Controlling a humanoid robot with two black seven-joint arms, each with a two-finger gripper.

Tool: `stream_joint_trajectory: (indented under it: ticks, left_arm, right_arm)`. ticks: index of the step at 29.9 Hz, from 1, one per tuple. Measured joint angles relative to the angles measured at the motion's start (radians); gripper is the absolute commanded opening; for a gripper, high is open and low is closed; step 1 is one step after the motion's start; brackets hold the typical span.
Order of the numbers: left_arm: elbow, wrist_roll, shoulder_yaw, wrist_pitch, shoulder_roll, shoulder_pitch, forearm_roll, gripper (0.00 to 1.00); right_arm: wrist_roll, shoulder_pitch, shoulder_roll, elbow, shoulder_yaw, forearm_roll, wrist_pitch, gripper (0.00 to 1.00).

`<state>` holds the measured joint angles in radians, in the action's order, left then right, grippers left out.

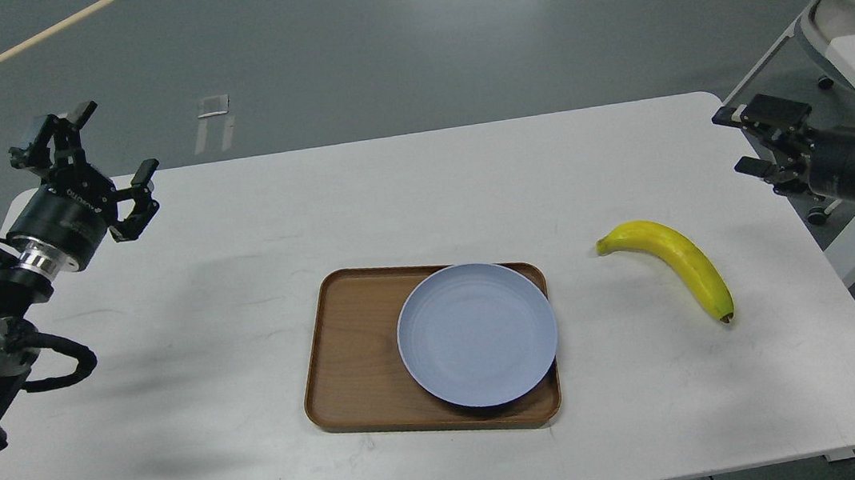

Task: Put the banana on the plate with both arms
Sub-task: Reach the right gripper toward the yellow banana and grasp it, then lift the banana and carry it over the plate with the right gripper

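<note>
Banana point(672, 264) lying on the white table point(208, 361), right of the plate point(477, 334).
The plate is seated in the wooden tray point(352, 353); the left gripper point(102, 169) and right gripper point(748, 141) are held spread, empty, apart from everything.

We see a bright, sharp picture. Light comes from above. Soft grey shadows lie on the white tabletop point(234, 238), with no strong glare.
</note>
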<state>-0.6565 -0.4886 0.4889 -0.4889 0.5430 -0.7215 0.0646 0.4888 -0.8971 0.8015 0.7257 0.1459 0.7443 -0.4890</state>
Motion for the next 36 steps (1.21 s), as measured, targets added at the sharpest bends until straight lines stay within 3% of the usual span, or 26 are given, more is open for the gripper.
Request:
stream_joint_trajectory:
  ticks: [9, 19, 22, 25, 26, 27, 28, 29, 36]
  left_arm:
    - [-0.008, 0.000, 0.004, 0.000, -0.015, 0.001, 0.010, 1.00]
    - [-0.009, 0.000, 0.004, 0.000, -0.018, 0.003, 0.012, 1.00]
    - [-0.010, 0.000, 0.004, 0.000, -0.018, 0.003, 0.012, 1.00]
    - [-0.011, 0.000, 0.004, 0.000, -0.017, 0.003, 0.012, 1.00]
    - [-0.011, 0.000, 0.004, 0.000, -0.017, 0.003, 0.012, 1.00]
    - [-0.011, 0.000, 0.004, 0.000, -0.016, 0.003, 0.012, 1.00]
    - [-0.011, 0.000, 0.004, 0.000, -0.015, 0.003, 0.012, 1.00]
    - [-0.012, 0.000, 0.004, 0.000, -0.015, 0.003, 0.012, 1.00]
    - [-0.013, 0.000, 0.004, 0.000, -0.017, 0.002, 0.012, 1.00]
  right_arm:
    - [0.000, -0.158, -0.037, 0.098, -0.177, 0.563, 0.000, 1.00]
    - [0.000, -0.234, -0.178, -0.005, -0.453, 0.644, 0.026, 1.00]
    - [0.000, -0.234, -0.210, -0.026, -0.481, 0.644, 0.032, 0.95]
    - [0.000, -0.232, -0.232, -0.031, -0.490, 0.644, 0.033, 0.78]
    - [0.000, -0.231, -0.237, -0.031, -0.492, 0.644, 0.033, 0.59]
    - [0.000, -0.231, -0.240, -0.031, -0.495, 0.644, 0.034, 0.48]
    - [0.000, -0.231, -0.241, -0.031, -0.501, 0.643, 0.034, 0.19]
    - [0.000, -0.231, -0.241, -0.031, -0.507, 0.643, 0.034, 0.00]
    - [0.000, -0.233, -0.234, -0.024, -0.528, 0.642, 0.034, 0.00]
